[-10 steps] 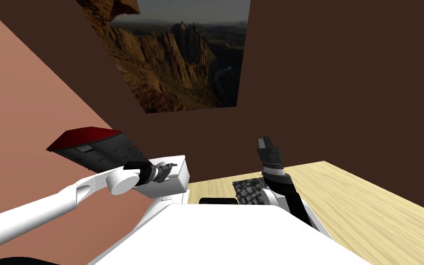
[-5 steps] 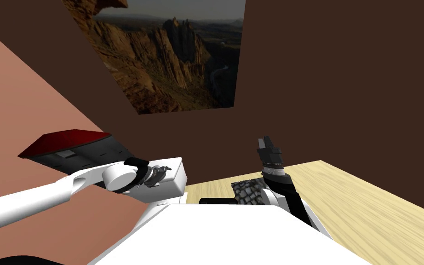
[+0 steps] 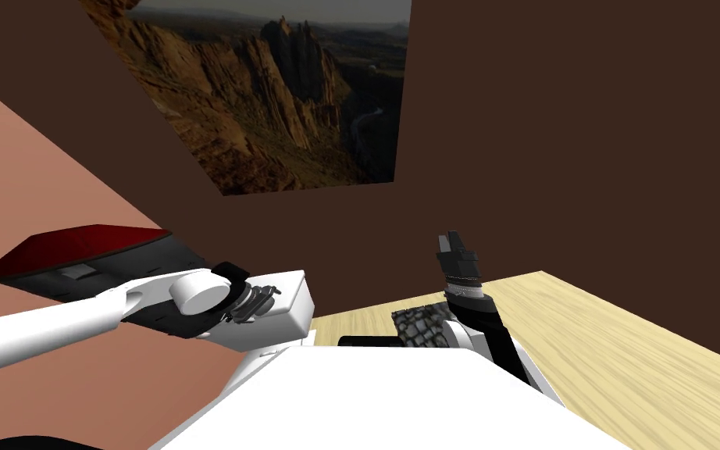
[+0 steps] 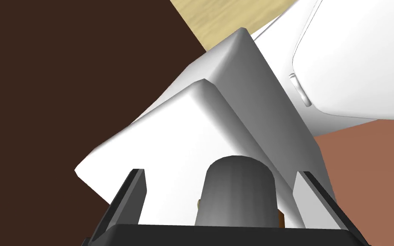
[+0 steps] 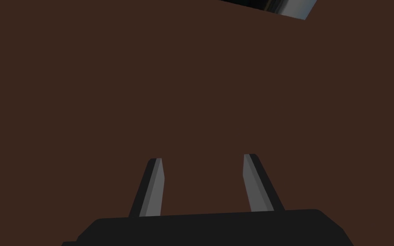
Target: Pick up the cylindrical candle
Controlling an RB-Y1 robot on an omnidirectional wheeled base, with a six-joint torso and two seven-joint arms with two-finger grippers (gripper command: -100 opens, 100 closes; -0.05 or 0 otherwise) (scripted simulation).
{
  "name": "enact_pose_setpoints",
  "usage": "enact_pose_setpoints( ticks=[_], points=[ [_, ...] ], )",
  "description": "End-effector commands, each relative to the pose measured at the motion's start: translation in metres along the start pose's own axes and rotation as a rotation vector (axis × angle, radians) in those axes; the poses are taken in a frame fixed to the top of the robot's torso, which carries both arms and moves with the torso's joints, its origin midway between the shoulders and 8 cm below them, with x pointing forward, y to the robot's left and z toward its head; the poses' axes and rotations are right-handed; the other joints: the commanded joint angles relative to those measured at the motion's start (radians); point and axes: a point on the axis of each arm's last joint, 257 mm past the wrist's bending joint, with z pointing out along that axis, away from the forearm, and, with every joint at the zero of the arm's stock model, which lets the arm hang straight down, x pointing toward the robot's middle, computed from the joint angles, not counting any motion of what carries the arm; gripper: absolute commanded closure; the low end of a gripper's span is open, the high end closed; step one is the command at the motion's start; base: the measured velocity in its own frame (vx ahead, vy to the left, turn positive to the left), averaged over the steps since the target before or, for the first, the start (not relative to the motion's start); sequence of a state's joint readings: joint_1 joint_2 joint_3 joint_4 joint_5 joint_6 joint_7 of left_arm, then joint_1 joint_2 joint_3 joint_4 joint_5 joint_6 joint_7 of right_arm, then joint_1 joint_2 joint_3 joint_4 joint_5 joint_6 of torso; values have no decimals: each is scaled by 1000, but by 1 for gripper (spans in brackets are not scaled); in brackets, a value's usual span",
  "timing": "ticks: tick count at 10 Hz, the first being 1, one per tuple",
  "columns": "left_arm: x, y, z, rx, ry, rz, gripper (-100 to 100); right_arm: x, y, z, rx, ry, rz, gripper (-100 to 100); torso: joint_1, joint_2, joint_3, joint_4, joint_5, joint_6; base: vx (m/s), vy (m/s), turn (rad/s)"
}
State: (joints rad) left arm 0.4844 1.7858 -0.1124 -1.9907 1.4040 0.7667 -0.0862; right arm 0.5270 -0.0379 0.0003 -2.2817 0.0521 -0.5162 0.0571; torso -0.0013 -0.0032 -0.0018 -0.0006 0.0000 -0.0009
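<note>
- Cylindrical grey candle [image 4: 234,192] stands upright on a white round-edged block [image 4: 183,128], not yet lifted.
- Left gripper [image 4: 221,173] straddles it, fingers wide, touching neither side.
- Right gripper [image 5: 202,158] is raised, fingers parted, empty.
- Approach looks done, I judge; closing and lifting remain.

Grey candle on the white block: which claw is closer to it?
Left. The open left claw straddles the candle; the right claw is raised well away from it.

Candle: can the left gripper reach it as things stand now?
Probably yes. The grey candle sits between the left gripper's open fingers, with a gap on each side and nothing in between. The white box lies just beyond it.
</note>
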Motion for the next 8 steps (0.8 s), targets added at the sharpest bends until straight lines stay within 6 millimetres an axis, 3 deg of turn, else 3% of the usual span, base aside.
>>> enact_pose_setpoints(
  ticks=[1, 3, 8],
  points=[
    [-10, 13, -7, -67, -16, -1, -100, 0, 0, 0, 0, 0, 0, 0, 0, 0, 0, 0, 0, 0, 24, -4, -28],
    [-23, 30, -18, -151, -37, -1, -100, 0, 0, 0, 0, 0, 0, 0, 1, 0, 0, 0, 0, 0, 33, -1, -47],
    [-32, 42, -28, -212, -55, 1, -100, 0, 0, 0, 0, 0, 0, 0, 2, 1, 0, 0, 1, 0, 19, 4, -16]
  ],
)
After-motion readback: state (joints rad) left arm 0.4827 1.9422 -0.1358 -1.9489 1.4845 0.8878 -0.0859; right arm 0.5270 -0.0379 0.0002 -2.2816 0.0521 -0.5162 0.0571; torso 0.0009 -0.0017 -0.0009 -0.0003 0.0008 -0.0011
